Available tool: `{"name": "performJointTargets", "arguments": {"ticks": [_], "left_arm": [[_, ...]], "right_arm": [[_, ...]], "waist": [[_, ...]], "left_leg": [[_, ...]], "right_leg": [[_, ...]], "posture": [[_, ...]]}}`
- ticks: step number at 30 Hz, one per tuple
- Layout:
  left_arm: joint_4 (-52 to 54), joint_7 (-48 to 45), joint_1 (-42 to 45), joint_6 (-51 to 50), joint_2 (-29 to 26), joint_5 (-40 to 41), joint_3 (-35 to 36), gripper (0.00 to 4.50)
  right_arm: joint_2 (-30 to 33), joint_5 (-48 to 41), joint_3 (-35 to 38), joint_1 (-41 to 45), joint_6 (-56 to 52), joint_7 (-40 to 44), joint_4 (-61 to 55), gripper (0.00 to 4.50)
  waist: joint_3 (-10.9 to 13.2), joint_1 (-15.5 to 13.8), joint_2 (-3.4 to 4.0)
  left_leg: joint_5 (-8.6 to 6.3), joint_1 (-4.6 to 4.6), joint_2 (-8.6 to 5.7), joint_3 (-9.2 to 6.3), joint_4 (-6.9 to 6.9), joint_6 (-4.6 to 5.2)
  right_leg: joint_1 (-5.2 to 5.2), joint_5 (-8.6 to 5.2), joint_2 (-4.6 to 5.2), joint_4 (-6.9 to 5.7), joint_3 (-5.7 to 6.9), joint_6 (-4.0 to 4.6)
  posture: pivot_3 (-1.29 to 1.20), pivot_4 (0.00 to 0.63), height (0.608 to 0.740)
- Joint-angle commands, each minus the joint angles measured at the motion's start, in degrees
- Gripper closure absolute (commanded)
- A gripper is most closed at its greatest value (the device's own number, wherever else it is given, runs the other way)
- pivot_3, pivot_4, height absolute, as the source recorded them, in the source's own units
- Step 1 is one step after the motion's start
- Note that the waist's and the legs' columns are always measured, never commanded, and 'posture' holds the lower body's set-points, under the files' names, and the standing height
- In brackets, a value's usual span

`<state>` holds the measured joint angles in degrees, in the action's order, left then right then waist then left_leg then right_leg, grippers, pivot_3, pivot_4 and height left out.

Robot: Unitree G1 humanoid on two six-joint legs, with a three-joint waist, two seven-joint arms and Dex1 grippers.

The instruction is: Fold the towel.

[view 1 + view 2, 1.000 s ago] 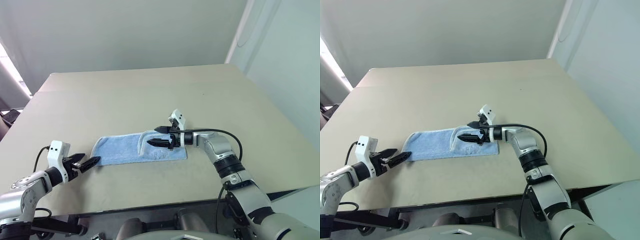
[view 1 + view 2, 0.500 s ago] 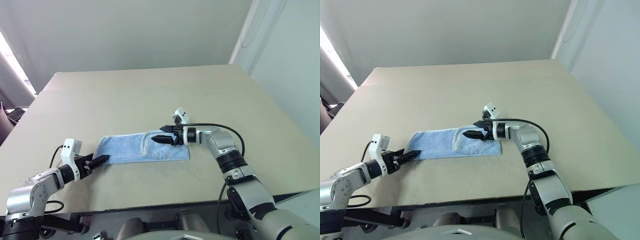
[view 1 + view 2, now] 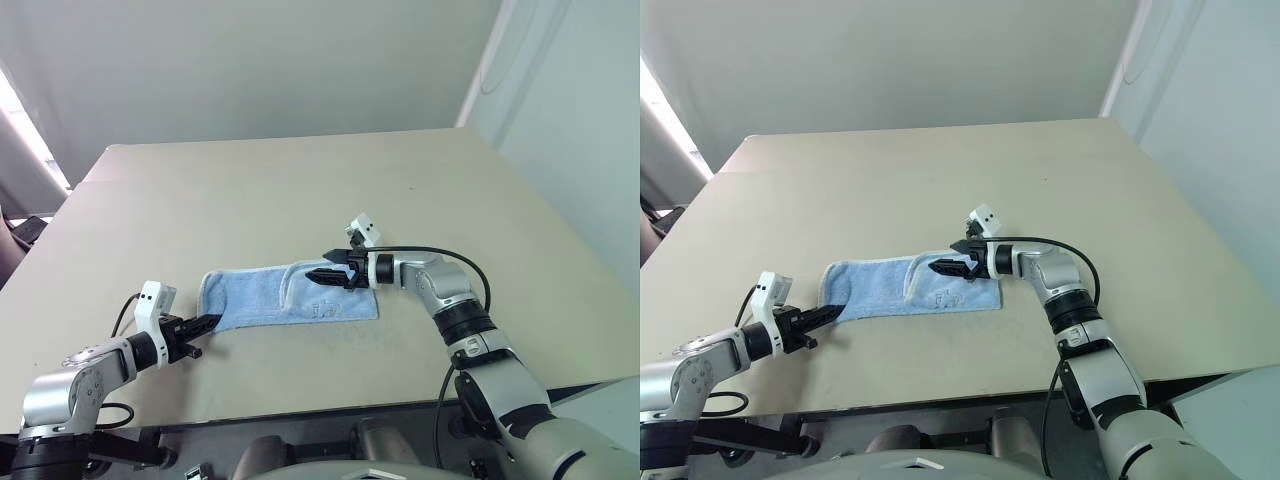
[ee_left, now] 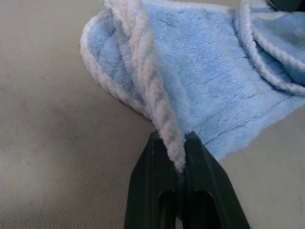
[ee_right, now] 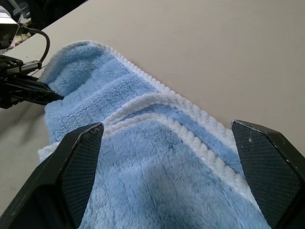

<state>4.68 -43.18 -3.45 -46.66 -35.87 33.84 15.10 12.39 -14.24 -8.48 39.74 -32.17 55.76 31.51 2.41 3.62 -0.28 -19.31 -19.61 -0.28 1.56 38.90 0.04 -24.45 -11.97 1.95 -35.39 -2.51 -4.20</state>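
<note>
Left hand (image 4: 177,164) newly clamped on towel (image 3: 262,297)

I see the towel (image 4: 224,81) as thick, fluffy light blue terry cloth, its edge (image 4: 157,90) a ropy white stitched cord, nubbly and matt. My left tool (image 4: 177,164) is smooth black plastic with a dull sheen. My right tool (image 3: 957,266) has fingers (image 5: 76,164) faced with a fine cross-hatched grip texture. The table (image 3: 260,190) looks matt beige, faintly grainy up close.
</note>
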Motion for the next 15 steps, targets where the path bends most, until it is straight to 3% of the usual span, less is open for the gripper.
{"name": "performJointTargets", "arguments": {"ticks": [1,10,15], "left_arm": [[0.2,1.0,-0.1,0.1,-3.7,-1.5,2.9,4.48],[-5.1,-3.9,-3.2,-0.2,-13.8,1.2,16.0,4.48],[-2.8,-8.5,-5.4,-3.0,-18.6,4.1,21.6,4.48]], "right_arm": [[1.5,-1.8,1.5,0.2,0.0,1.8,-4.5,0.0],[7.0,-4.4,1.3,-3.6,-2.7,6.1,-13.4,0.0],[9.1,-4.1,1.1,-4.9,-3.3,6.0,-14.6,0.0]], "waist": [[0.0,0.3,0.0],[0.0,0.4,-0.08],[0.1,0.4,-0.08]], "left_leg": [[0.0,0.0,0.01,-0.01,-0.01,0.0],[0.0,0.02,0.16,-0.03,-0.22,0.01],[0.01,0.01,0.12,0.03,-0.31,0.01]], "right_leg": [[0.0,0.0,-0.01,-0.01,0.0,0.0],[-0.16,-0.04,-0.23,-0.04,0.03,0.04],[-0.17,-0.06,-0.16,0.08,0.04,0.05]], "posture": [[0.0,0.0,0.74],[0.0,0.0,0.74],[0.0,0.0,0.74]]}}
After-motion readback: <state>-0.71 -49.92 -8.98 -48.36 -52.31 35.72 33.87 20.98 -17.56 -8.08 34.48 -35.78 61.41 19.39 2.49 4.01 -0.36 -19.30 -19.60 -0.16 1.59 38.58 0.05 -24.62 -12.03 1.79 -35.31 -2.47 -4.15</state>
